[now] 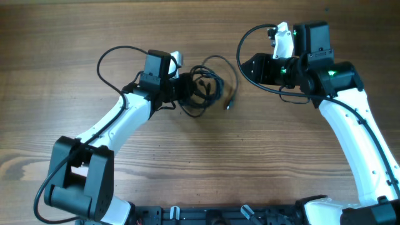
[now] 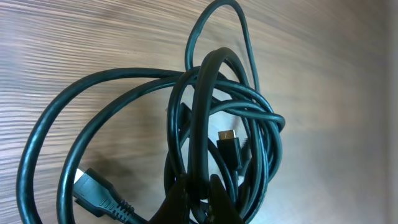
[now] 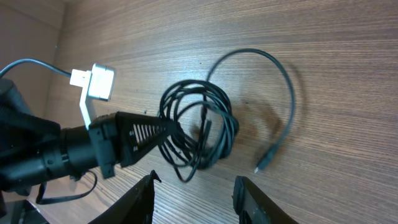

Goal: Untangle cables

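The cables point(image 1: 203, 87) hang as a tangled black coil from my left gripper, above the wooden table, left of centre at the back. One loose strand arcs out to the right and ends in a small plug point(image 1: 229, 104). My left gripper point(image 1: 185, 87) reaches into the coil from the left. Its fingertips point(image 2: 214, 193) are pinched shut on one thick strand of the cables point(image 2: 202, 112). A larger plug point(image 2: 98, 193) and a small connector point(image 2: 229, 140) lie within the loops. My right gripper point(image 1: 244, 67) hovers right of the coil, open and empty. Its two fingers point(image 3: 144, 199) frame the cables point(image 3: 199, 127) from the near side.
The wooden table point(image 1: 187, 162) carries nothing. The white left arm point(image 1: 119, 122) runs in from the lower left and the right arm point(image 1: 350, 119) from the right. The left gripper point(image 3: 140, 134) shows in the right wrist view, touching the coil.
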`<action>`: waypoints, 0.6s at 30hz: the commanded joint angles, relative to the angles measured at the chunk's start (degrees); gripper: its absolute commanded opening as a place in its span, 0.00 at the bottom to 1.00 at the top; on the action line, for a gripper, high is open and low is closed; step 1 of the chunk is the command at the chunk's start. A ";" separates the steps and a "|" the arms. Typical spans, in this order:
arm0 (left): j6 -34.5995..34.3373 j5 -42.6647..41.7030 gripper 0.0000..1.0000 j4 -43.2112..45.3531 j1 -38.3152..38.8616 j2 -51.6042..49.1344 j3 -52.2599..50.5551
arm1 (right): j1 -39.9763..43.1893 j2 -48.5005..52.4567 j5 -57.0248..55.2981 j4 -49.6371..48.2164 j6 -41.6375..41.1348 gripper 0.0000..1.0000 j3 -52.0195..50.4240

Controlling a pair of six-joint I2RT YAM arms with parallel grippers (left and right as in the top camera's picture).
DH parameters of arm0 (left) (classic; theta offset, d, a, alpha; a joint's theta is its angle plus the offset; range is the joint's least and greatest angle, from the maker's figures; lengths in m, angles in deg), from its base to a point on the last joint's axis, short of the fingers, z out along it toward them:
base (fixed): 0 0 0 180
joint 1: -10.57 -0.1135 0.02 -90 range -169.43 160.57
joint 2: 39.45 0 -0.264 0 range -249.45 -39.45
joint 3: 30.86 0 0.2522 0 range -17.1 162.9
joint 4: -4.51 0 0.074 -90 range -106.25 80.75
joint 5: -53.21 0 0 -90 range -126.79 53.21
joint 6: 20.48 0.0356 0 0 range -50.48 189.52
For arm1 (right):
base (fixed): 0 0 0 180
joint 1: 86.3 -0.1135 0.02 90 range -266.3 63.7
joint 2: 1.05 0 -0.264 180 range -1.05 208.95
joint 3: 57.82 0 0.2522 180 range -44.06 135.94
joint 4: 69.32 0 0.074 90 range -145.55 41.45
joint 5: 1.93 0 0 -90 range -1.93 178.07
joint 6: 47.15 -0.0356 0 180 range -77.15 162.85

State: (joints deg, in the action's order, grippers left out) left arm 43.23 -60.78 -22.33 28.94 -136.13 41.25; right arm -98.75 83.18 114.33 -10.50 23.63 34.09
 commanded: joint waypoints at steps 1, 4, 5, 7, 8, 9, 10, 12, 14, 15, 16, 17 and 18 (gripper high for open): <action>6.21 -10.54 0.04 0.17 -0.02 2.32 0.07 | -0.09 0.72 -0.98 0.11 1.18 0.43 0.11; 9.31 -10.47 0.04 -1.42 -0.02 2.29 0.07 | -0.09 0.72 -0.96 0.22 1.18 0.43 0.11; 10.21 -10.47 0.04 -2.10 -0.02 2.29 0.07 | -0.11 0.72 -0.96 0.39 1.18 0.43 0.11; 11.93 -10.51 0.04 -2.49 -0.04 2.29 0.07 | -0.17 0.74 -0.92 0.70 1.70 0.44 0.11; 12.85 -10.51 0.04 -2.40 -0.02 2.32 0.07 | -0.33 0.74 -0.48 0.72 2.93 0.45 0.11; 14.10 -10.56 0.04 -2.21 -0.04 2.38 0.07 | -0.61 0.74 -0.17 0.74 4.09 0.45 0.11; 16.57 -10.73 0.04 -2.03 -0.17 2.71 0.07 | -1.29 0.74 0.85 0.70 6.03 0.45 0.11; 20.09 -11.17 0.04 -1.99 -0.28 3.41 0.07 | -2.47 0.74 2.54 0.44 8.96 0.45 0.11; 23.50 -11.15 0.04 -1.97 -0.28 4.63 0.07 | -3.78 0.74 2.49 -0.11 10.54 0.45 0.11; 24.87 -11.15 0.04 -1.92 -0.28 5.29 0.07 | -4.17 0.74 2.51 -0.50 10.75 0.45 0.11; 26.10 -11.17 0.04 -1.68 -0.28 6.21 0.07 | -4.52 0.74 2.54 -1.03 10.69 0.45 0.11; 26.14 -11.17 0.04 -1.22 -0.28 7.15 0.07 | -4.79 0.74 2.54 -1.55 10.60 0.45 0.11; 26.14 -11.17 0.04 -0.24 -0.28 8.31 0.07 | -4.85 0.74 2.60 -2.10 10.10 0.45 0.11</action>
State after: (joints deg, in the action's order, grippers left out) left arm 64.81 -69.90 -24.43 28.92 -132.33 41.25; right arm -103.19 83.18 115.71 -11.52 32.19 34.09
